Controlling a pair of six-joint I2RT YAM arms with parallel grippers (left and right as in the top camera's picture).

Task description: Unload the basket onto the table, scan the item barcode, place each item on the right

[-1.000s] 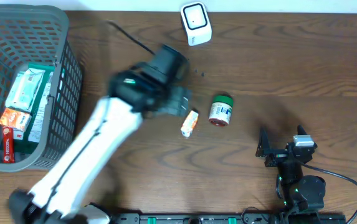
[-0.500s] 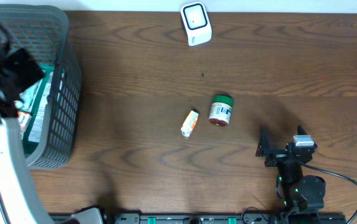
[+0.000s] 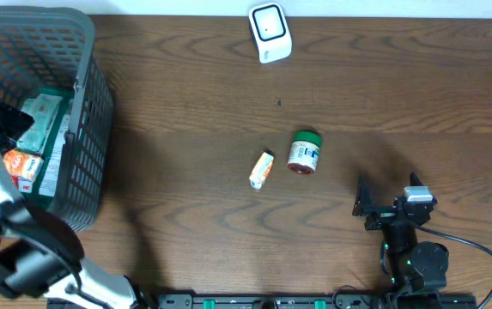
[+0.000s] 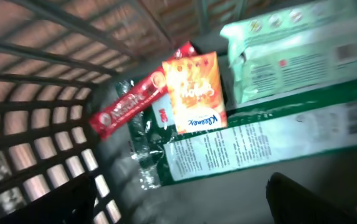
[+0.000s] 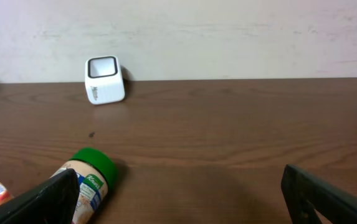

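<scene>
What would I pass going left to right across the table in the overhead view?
grey basket → small orange-and-white packet → green-lidded jar → right gripper, open

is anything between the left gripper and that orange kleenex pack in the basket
Nothing visible. The left gripper hangs open inside the basket, and the orange Kleenex pack lies uncovered on top of a red packet and a green-and-white packet.
</scene>
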